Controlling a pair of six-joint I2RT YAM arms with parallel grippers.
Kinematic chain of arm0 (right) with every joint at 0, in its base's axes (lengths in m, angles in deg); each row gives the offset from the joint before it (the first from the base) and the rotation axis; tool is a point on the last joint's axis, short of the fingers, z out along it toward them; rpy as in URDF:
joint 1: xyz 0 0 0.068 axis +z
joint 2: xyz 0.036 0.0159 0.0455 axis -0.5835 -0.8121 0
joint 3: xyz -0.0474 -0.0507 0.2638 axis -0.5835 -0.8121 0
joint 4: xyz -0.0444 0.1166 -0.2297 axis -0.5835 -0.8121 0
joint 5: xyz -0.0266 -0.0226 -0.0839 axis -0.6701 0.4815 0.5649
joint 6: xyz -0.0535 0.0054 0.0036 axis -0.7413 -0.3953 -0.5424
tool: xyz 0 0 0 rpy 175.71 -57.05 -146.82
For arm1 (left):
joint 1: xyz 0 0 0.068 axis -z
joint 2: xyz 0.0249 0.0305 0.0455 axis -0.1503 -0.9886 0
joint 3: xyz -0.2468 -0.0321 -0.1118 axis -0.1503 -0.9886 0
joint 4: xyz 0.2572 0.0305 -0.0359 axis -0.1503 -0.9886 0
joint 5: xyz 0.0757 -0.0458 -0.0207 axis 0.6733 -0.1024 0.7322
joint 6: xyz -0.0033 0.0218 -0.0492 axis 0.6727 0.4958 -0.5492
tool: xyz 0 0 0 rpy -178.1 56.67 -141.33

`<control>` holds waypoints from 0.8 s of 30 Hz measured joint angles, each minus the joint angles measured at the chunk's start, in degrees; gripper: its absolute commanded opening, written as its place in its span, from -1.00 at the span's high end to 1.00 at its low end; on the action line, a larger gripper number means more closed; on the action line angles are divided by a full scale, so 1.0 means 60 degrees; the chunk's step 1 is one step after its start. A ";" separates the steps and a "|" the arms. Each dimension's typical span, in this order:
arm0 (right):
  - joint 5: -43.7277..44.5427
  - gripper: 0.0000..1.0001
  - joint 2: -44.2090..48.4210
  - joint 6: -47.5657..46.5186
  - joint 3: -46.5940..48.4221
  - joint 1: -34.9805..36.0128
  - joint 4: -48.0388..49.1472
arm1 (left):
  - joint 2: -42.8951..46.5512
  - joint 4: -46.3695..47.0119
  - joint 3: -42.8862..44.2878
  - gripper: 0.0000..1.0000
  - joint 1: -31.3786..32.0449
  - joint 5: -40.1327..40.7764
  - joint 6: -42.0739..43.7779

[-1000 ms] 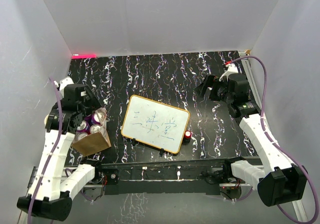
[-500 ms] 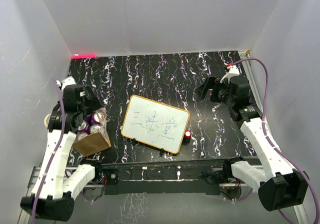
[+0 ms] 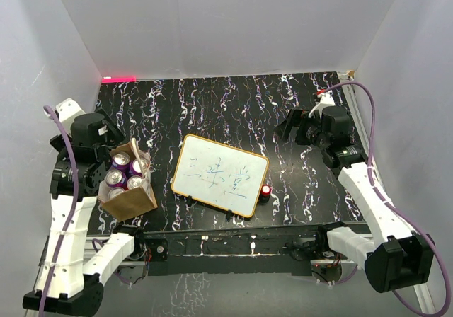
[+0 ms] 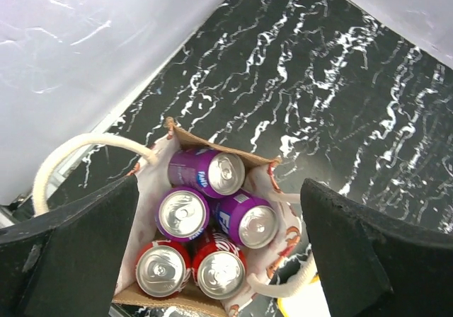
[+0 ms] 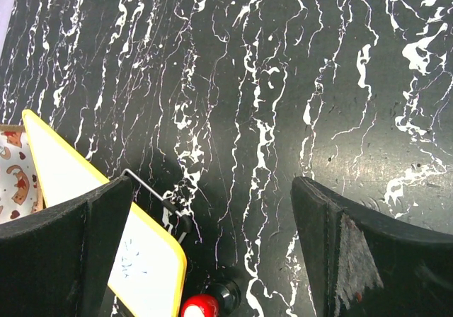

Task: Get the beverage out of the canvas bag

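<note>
Across the top view, black marbled table (image 3: 233,105); at its centre, white board (image 3: 219,175). At lower left, canvas bag (image 3: 132,201), upright, mouth open. Above and to the left of that mouth, left gripper (image 4: 218,186), spread wide, holding nothing. At right of the top view, right gripper (image 5: 211,182), equally wide, empty, over bare tabletop. Inside the bag, packed touching: three purple cans (image 4: 182,214) in the upper part of the wrist view, two red cans (image 4: 219,273) at the bottom. Likely trouble: hardly any room between the cans for a finger, so could wedge, or drag the light bag up along with a can; could also snag a cream handle (image 4: 71,147) beside the mouth. Against half a second ago: left wrist drawn back toward upper left, can tops uncovered; right arm barely shifted.
</note>
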 measured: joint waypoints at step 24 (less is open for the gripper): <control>-0.0018 -0.97 0.0127 0.0000 -0.0124 0.0007 0.0022 | -0.2710 0.1231 -0.2750 -0.66 -0.1202 -0.1523 -0.0055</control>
